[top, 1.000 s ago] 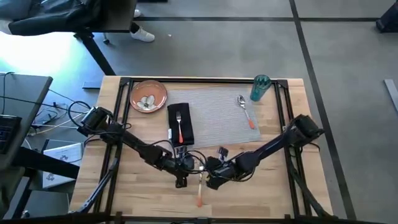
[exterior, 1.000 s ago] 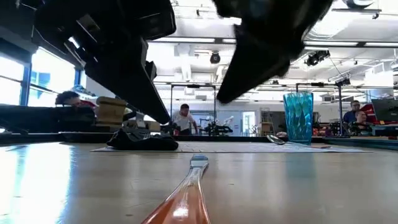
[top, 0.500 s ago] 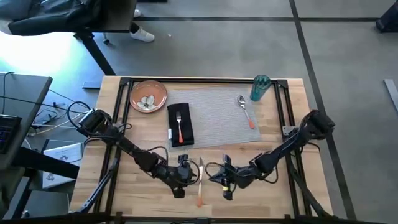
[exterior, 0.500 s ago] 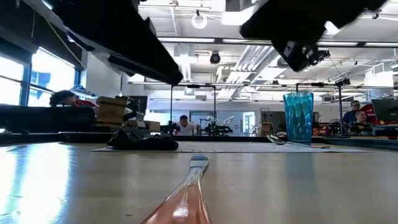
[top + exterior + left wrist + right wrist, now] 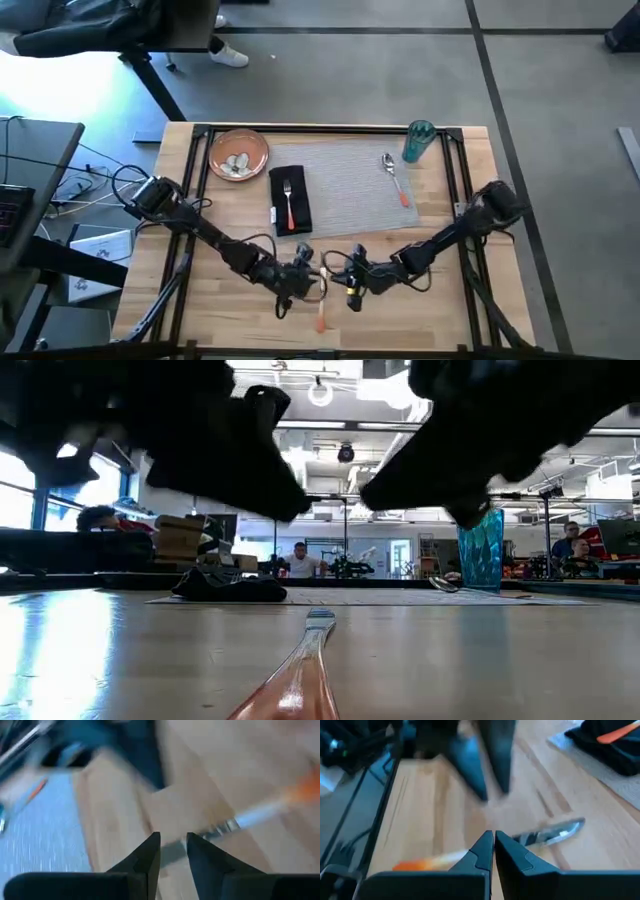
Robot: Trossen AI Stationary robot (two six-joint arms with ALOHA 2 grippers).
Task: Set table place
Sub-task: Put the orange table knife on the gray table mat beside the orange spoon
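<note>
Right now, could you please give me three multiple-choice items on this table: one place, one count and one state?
1. Where does the fork lie? A on the floor; B on the black napkin; C on bare wood.
2. How many orange-handled pieces of cutlery show? A one; B three; C five.
3. How is the teal cup? A upright; B tipped over; C upside down.
Answers: 1 B, the high view shows it on the napkin. 2 B, fork, spoon and knife. 3 A, the low view shows it standing on its base.

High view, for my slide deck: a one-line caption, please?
Both grippers, left and right, flank an orange-handled metal knife lying on the light wood table.
</note>
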